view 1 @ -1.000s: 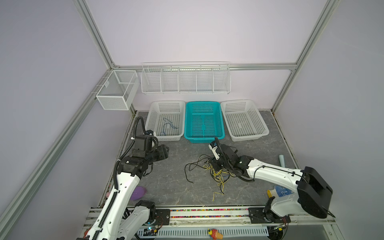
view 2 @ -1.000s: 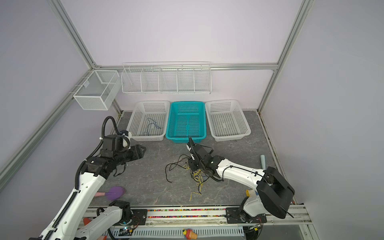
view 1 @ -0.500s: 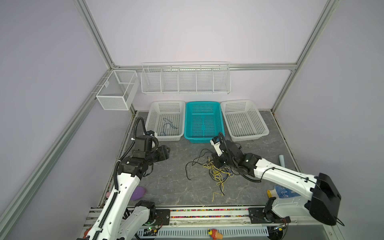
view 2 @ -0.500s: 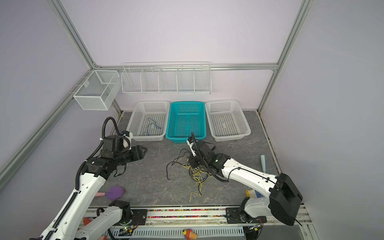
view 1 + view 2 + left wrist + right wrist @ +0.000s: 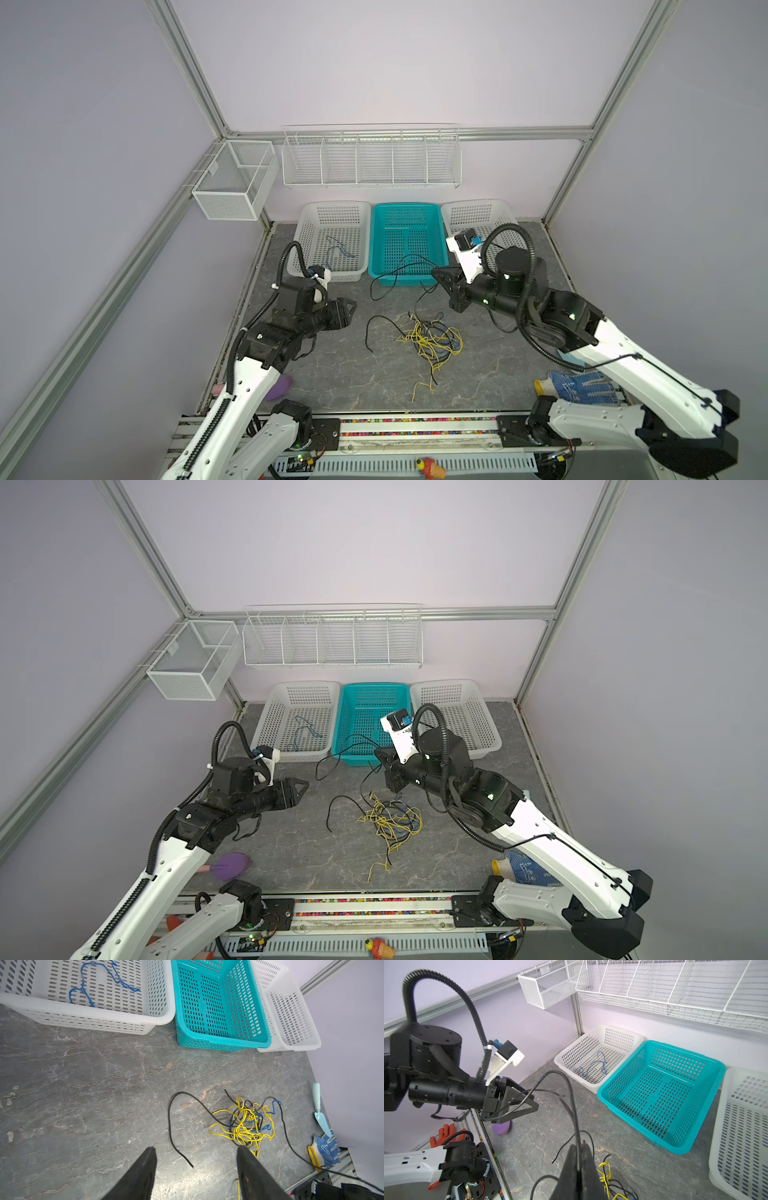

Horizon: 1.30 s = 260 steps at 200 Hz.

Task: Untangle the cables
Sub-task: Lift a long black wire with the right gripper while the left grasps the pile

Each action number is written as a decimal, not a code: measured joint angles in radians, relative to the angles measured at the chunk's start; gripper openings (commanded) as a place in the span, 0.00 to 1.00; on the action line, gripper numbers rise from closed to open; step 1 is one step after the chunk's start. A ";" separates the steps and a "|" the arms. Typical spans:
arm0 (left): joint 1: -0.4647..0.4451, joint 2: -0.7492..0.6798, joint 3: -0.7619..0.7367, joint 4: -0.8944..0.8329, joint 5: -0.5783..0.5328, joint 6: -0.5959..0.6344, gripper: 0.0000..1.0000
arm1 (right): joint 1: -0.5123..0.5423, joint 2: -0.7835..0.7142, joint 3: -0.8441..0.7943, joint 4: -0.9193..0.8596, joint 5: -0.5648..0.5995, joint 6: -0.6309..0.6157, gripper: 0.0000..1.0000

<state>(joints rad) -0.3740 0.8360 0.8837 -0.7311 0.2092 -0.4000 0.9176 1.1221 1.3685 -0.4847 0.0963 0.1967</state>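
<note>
The right tool (image 5: 579,1148) is clenched on a thin black cable (image 5: 572,1093). The cable rises from between its fingertips in a high arc and, in both top views, shows against the near end of the teal perforated plastic basket (image 5: 376,232). From the same tool the strand trails down to the tangle of yellow, black and blue cables (image 5: 432,340). The tangle lies on the grey marbled tabletop (image 5: 332,374) between the two arms, and a loose black end curves out of it toward the left arm. A single blue cable (image 5: 99,982) lies apart from the rest, inside the white perforated plastic basket (image 5: 83,1016) just beside the teal one. The left tool (image 5: 196,1148) hangs released, its jaws wide apart and holding nothing, above bare tabletop just short of the tangle
</note>
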 measured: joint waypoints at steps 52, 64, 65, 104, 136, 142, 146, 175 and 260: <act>0.000 0.002 -0.013 0.013 0.005 -0.011 0.63 | 0.000 0.038 0.308 -0.132 0.044 -0.019 0.07; 0.000 0.006 -0.013 0.018 0.005 -0.011 0.63 | 0.000 0.063 0.402 -0.166 0.058 -0.019 0.07; 0.000 0.006 -0.013 0.018 0.005 -0.011 0.63 | 0.000 0.067 0.414 -0.170 0.061 -0.019 0.07; 0.000 0.024 -0.013 0.023 0.013 -0.011 0.63 | 0.000 0.190 0.768 -0.301 0.111 -0.034 0.07; 0.000 0.034 -0.013 0.024 0.028 -0.011 0.63 | 0.000 0.298 1.054 -0.400 0.111 -0.040 0.07; 0.000 0.036 -0.013 0.026 0.031 -0.011 0.63 | 0.000 0.308 1.086 -0.411 0.107 -0.039 0.07; 0.000 0.038 -0.013 0.027 0.034 -0.011 0.63 | 0.000 0.311 1.100 -0.417 0.104 -0.039 0.07; -0.005 0.039 -0.036 0.073 0.082 -0.038 0.63 | 0.000 0.314 1.118 -0.450 0.063 -0.021 0.07; -0.349 0.137 -0.277 0.511 0.192 -0.325 0.64 | -0.022 0.316 0.909 -0.476 0.006 -0.009 0.07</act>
<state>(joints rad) -0.7235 0.9733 0.6071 -0.2199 0.4007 -0.7250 0.8955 1.4384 2.2780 -0.9604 0.1028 0.1875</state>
